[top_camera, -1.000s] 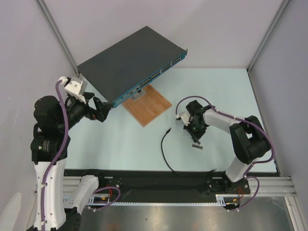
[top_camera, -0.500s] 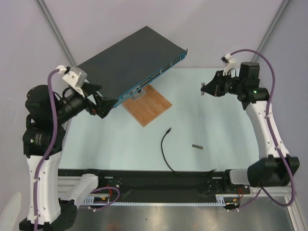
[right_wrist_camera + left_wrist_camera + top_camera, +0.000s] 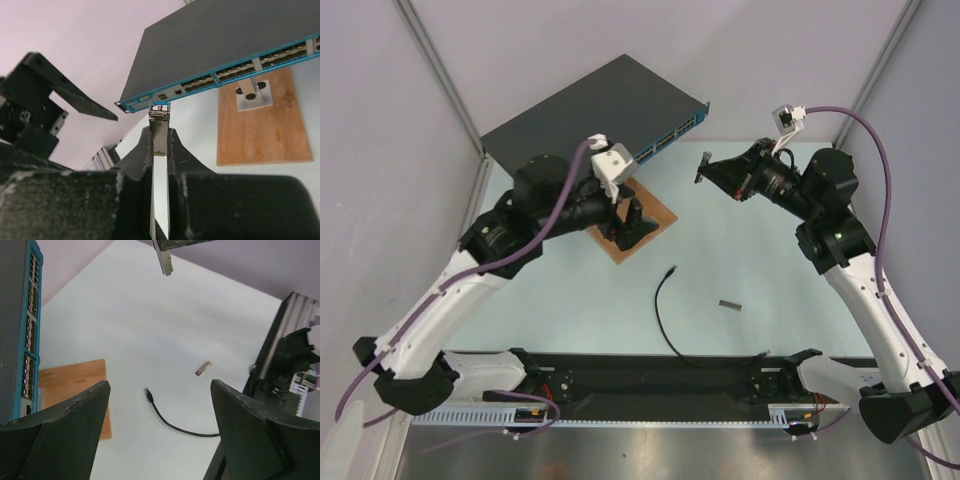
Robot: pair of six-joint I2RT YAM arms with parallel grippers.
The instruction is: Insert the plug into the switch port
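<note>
Both arms have shifted since a second ago. Your left arm has swung in from the table's left side, and the left gripper (image 3: 630, 224) now hangs over the wooden board (image 3: 658, 212). The right arm has lifted off the table and reaches toward the switch (image 3: 582, 112).

The plug (image 3: 670, 270) has not moved. It lies flat on the table (image 3: 770, 250), between the board and a loose grey piece (image 3: 728, 303), touching neither. Its tip points away from you, toward the far right. The cable (image 3: 660, 320) trails back toward the near edge and then bends right along the black rail (image 3: 650, 375).

The left gripper's fingers stand wide apart with nothing between them. The right gripper (image 3: 712, 168) is clamped on a held grey piece (image 3: 159, 125) (a short metal part, not the plug). That piece's long axis is aimed at the teal front strip, and it is in the air, clear of the table.

The table is pale blue, with plain grey-lilac walls (image 3: 790, 60) and metal posts (image 3: 440, 70) in the corners.

Both wrist views show switch ports (image 3: 235, 71) as dark sockets in a row, and the right one shows the metal bracket (image 3: 254, 95) that stands on the board under the switch. The left wrist view shows the plug, the cable and the loose piece framed between its spread fingers.
</note>
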